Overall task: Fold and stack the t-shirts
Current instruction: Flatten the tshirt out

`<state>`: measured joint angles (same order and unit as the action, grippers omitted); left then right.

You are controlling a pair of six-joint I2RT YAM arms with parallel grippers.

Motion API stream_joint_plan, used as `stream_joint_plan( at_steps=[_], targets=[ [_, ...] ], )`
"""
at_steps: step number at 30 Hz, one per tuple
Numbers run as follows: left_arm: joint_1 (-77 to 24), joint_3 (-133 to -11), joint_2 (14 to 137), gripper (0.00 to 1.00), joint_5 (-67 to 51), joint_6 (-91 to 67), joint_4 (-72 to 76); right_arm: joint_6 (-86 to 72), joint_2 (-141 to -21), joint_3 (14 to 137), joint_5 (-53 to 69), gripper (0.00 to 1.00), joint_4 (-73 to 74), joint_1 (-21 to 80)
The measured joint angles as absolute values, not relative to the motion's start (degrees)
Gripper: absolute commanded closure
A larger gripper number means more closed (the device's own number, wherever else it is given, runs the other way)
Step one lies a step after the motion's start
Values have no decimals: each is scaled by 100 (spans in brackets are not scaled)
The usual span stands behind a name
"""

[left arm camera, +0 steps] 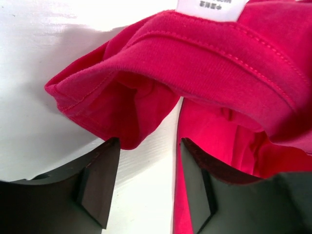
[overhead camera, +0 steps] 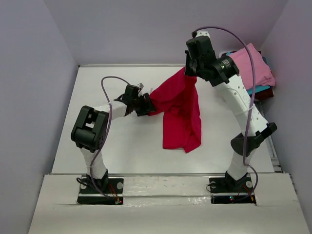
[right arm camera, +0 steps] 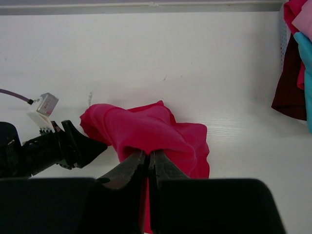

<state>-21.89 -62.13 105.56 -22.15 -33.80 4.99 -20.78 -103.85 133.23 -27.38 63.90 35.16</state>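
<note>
White table (overhead camera: pixel 122 141) filled centre of overhead view, surface faintly glossy. Pale lavender-grey walls boxed it in: back wall (overhead camera: pixel 161 29) across top, left wall (overhead camera: pixel 29 97) at left edge, right wall (overhead camera: pixel 295 136) at right edge. Thin metal strip (overhead camera: pixel 165 174) ran along table's lower edge. White board (overhead camera: pixel 165 214) spanned bottom of frame. Small dark mark (right arm camera: pixel 165 77) showed on tabletop, upper centre of right wrist view.

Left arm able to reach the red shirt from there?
Probably yes: a fold of the red t-shirt hangs right at the left gripper, jaws open, nothing between; the right gripper holds it up.
</note>
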Motion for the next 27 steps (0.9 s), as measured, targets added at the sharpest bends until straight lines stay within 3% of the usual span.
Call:
stream_joint_plan(
  at_steps=[6, 15, 19, 24, 27],
  targets=[
    [-2189, -6213, 10619, 50, -2228, -3345, 502, -2080, -10385, 13321, -2718, 93, 6390, 3516],
    [-2185, -6219, 10857, 51, -2235, -3262, 589, -2078, -10385, 13321, -2716, 93, 6390, 3516],
    [-2185, -6265, 10892, 61, -2211, -3197, 602, -2078, -10385, 13321, -2716, 93, 6390, 3516],
    [-2200, -6300, 10912, 87, -2156, -3116, 567, -2078, -10385, 13321, -2692, 93, 6388, 3516],
    [-2204, -6383, 10934, 94, -2106, -3065, 484, -2078, -10385, 13312, -2679, 93, 6388, 3516]
  ],
)
